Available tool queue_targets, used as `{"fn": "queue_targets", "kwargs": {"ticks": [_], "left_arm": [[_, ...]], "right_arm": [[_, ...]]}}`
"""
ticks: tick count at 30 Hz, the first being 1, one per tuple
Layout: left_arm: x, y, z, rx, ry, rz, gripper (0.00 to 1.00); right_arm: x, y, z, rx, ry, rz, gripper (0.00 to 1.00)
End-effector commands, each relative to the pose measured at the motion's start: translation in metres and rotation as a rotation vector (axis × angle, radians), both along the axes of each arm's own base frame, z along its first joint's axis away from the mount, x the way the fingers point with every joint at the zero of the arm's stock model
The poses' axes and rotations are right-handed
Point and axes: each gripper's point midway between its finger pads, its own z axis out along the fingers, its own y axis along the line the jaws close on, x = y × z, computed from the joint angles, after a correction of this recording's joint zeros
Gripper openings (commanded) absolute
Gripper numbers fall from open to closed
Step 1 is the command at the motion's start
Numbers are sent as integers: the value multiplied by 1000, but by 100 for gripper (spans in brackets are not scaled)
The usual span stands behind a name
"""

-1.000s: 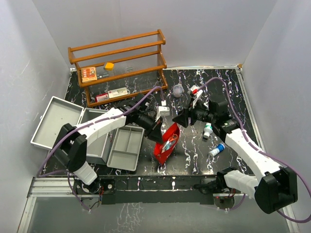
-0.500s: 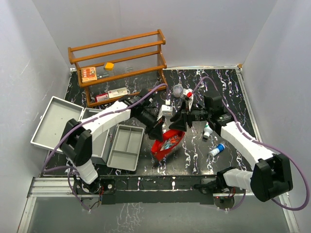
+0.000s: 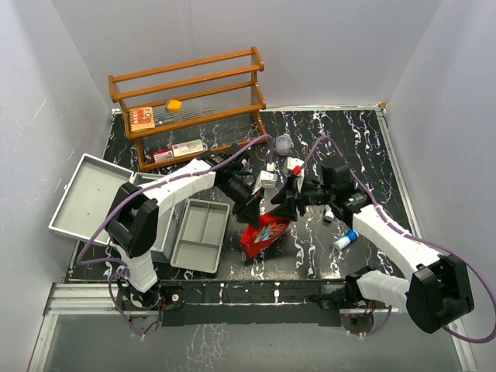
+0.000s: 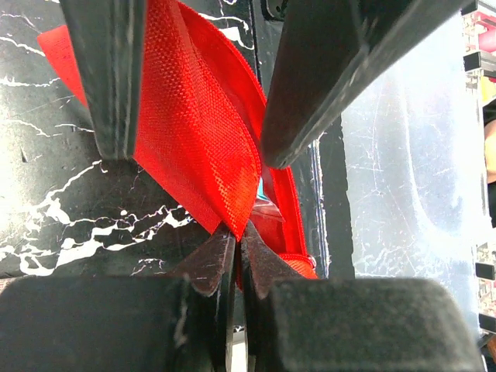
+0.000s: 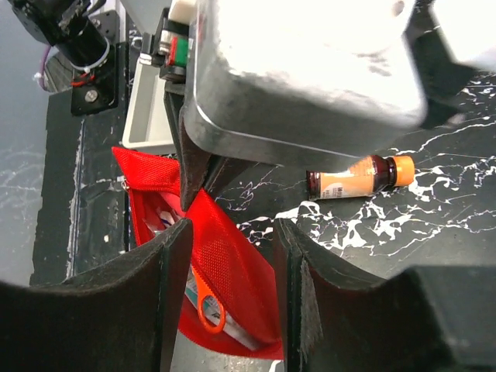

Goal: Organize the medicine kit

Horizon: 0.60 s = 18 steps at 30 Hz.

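The medicine kit is the silver-grey case at the left, its lid (image 3: 87, 194) thrown open and its grey three-compartment tray (image 3: 200, 235) beside it. A red fabric pouch (image 3: 263, 231) hangs right of the tray, mouth open, with packets and an orange-handled item (image 5: 205, 310) inside. My left gripper (image 3: 254, 213) is shut on the pouch's upper edge (image 4: 201, 116), the fabric pinched between its jaws (image 4: 235, 236). From the right, my right gripper (image 3: 280, 203) stands open astride the pouch's other wall (image 5: 229, 256), its fingers (image 5: 167, 294) apart from the fabric.
A brown wooden rack (image 3: 190, 101) with small boxes stands at the back. Small white boxes (image 3: 261, 178), a clear cup (image 3: 284, 143) and two white bottles (image 3: 346, 239) lie around the right arm. A brown bottle with an orange cap (image 5: 356, 177) lies beyond the pouch.
The right gripper has moved left onto the pouch and its jaws have narrowed. The pouch now hangs with its mouth wider open, still pinched by the left gripper.
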Motion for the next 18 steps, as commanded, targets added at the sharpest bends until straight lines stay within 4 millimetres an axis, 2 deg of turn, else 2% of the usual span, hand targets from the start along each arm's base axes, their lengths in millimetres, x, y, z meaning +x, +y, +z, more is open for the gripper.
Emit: {"fn": "queue_targets", "kwargs": {"ticks": [1, 5, 8, 14, 17, 18], "left_arm": [[-4, -5, 32, -125, -49, -51, 0], [-4, -1, 31, -117, -72, -54, 0], [0, -1, 29, -104, -95, -55, 0], [3, -4, 38, -126, -126, -78, 0], [3, -2, 39, -125, -135, -86, 0], [1, -1, 39, -123, -134, -89, 0]], "right_arm": [[4, 7, -6, -44, -97, 11, 44], [0, 8, -4, -45, -112, 37, 44], [-9, 7, -11, -73, -89, 61, 41], [-21, 10, -29, -129, -49, 74, 29], [-20, 9, -25, -128, -60, 66, 29], [-20, 9, -24, -128, -65, 60, 32]]}}
